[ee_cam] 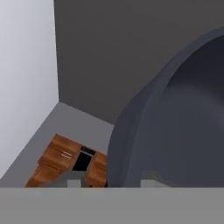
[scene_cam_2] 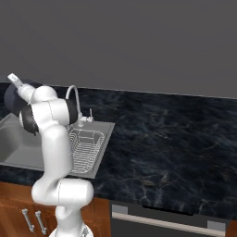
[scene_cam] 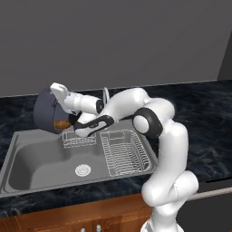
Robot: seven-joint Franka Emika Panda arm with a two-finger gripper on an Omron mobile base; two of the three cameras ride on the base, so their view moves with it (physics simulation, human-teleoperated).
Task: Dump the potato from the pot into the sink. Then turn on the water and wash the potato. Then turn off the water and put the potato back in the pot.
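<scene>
The dark blue-grey pot (scene_cam: 46,111) hangs tipped on its side above the back left corner of the sink (scene_cam: 41,156). Its mouth faces down and to the right. The brown-orange potato (scene_cam: 60,123) lies inside at the pot's lower lip. My gripper (scene_cam: 56,93) is at the pot's upper rim, shut on it. In the right base view the pot (scene_cam_2: 10,99) shows as a dark round shape behind the arm, with the gripper (scene_cam_2: 14,79) above it. The hand view looks along the pot's curved wall (ee_cam: 175,131); the fingertips show at the bottom edge.
The sink has a round white drain (scene_cam: 83,170), a small wire basket (scene_cam: 79,138) at the back and a larger wire rack (scene_cam: 124,152) on the right. The curved faucet (scene_cam: 106,93) rises behind the arm. Black marble counter (scene_cam_2: 166,139) stretches to the right.
</scene>
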